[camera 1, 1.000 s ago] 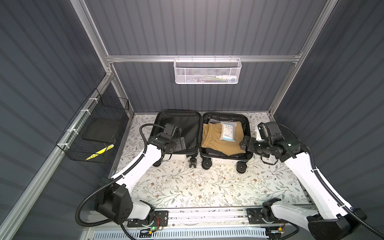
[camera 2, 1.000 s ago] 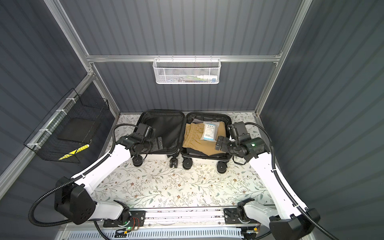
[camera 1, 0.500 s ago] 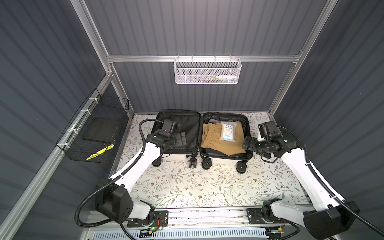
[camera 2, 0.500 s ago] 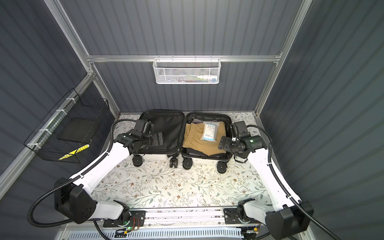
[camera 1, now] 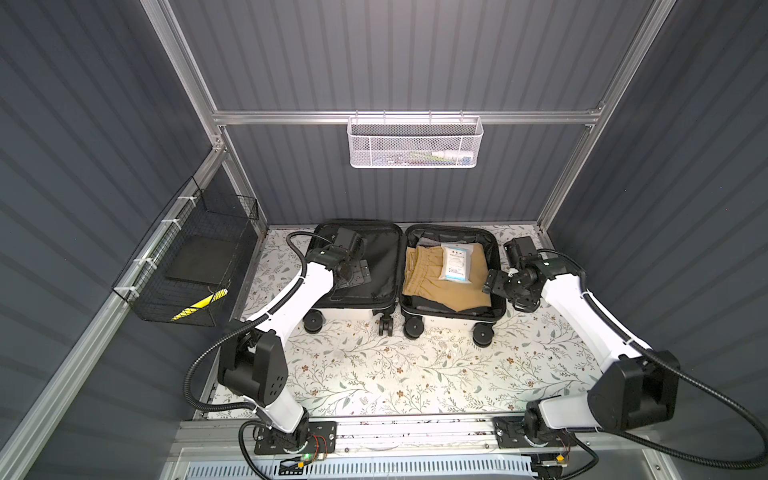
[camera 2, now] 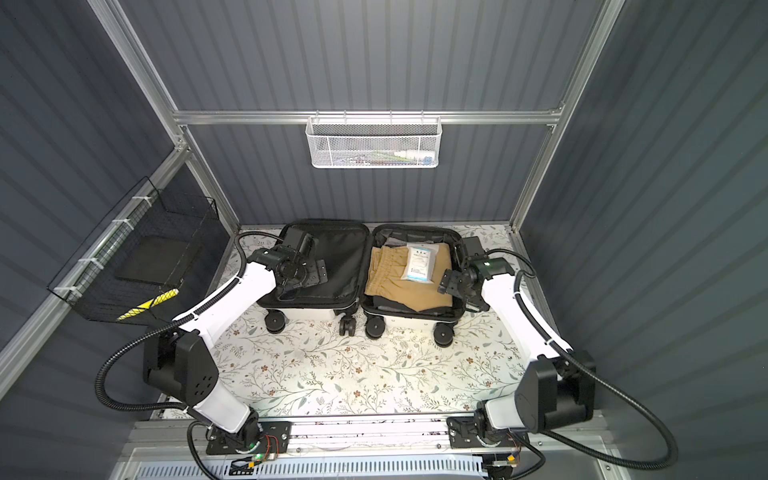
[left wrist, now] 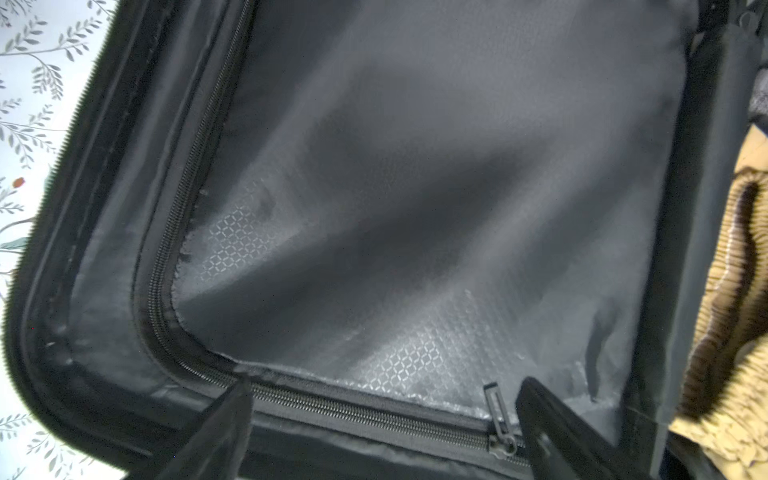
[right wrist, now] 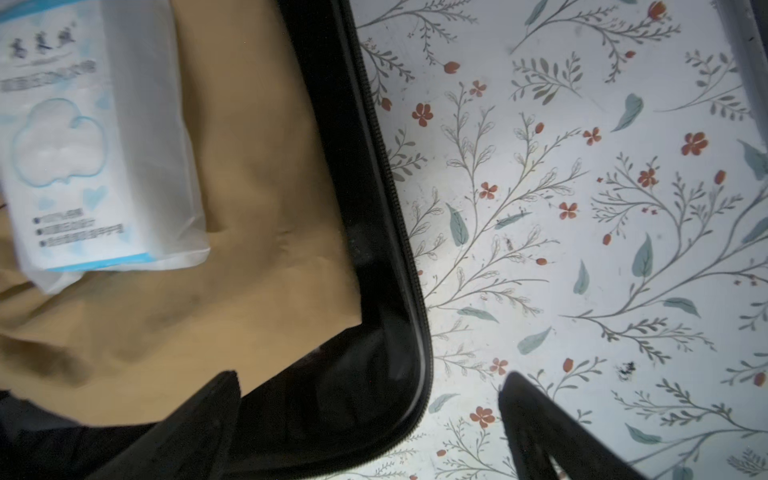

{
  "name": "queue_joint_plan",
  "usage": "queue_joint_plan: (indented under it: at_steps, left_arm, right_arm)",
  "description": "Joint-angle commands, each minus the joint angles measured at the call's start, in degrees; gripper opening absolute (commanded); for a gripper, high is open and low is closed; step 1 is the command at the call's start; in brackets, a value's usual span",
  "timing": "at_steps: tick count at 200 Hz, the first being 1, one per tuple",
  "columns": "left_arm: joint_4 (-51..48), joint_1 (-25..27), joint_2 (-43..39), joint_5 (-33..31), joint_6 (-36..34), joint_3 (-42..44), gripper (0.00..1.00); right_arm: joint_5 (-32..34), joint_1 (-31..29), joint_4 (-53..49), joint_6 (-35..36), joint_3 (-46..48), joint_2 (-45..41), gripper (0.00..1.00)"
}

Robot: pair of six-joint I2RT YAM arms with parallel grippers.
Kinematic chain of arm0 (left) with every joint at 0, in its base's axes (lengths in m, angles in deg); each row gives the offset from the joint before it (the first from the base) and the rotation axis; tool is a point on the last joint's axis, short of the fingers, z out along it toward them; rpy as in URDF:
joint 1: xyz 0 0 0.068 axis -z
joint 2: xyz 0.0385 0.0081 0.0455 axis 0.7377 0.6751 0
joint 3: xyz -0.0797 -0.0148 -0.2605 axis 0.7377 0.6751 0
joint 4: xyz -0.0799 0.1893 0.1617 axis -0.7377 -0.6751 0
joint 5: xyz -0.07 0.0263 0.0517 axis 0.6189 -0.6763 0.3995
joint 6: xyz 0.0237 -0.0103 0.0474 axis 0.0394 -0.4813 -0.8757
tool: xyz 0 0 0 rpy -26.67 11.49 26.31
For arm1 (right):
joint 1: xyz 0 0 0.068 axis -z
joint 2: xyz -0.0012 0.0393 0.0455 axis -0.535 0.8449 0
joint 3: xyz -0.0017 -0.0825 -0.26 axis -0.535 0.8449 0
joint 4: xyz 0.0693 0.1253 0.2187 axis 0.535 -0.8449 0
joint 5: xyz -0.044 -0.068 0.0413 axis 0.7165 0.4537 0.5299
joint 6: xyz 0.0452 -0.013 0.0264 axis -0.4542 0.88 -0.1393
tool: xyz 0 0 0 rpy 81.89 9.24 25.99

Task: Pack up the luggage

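While the luggage (camera 1: pixel 382 257) lay open at the back of the table (camera 1: pixel 415 374), tan garment (camera 1: pixel 440 286) and white packet (camera 1: pixel 456 264) in its right half and its left half bare, we judged packing underway and closing undone, with left gripper (left wrist: pixel 384 399) and right gripper (right wrist: pixel 370 380) both wide and empty.

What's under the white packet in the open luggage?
The white packet lies on a folded tan garment in the luggage. Dark fabric shows beneath the garment's near edge; anything else under them is covered.
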Motion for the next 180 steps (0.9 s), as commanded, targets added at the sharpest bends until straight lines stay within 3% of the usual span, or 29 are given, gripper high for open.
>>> queue_joint_plan:
  at_steps: [1,60,115,180]
  left_arm:
    - [5.4,-0.9,-6.5,2.1,0.6,5.4,1.0]
    - [5.7,-3.6,-8.3,1.3,8.0,9.2,1.0]
    - [3.4,-4.6,-6.9,-2.0,9.2,9.9,1.0]
    - [0.5,-5.6,-3.3,-0.2,6.2,9.6,1.0]
  right_arm:
    - [2.8,0.2,-1.2,1.6,-1.3,1.7,0.99]
    - [2.5,1.0,2.7,5.4,3.8,0.8,0.99]
    - [-0.4,1.6,4.1,3.9,7.8,-0.6,0.99]
    - [-1.7,1.9,6.4,0.7,14.9,-5.1,0.99]
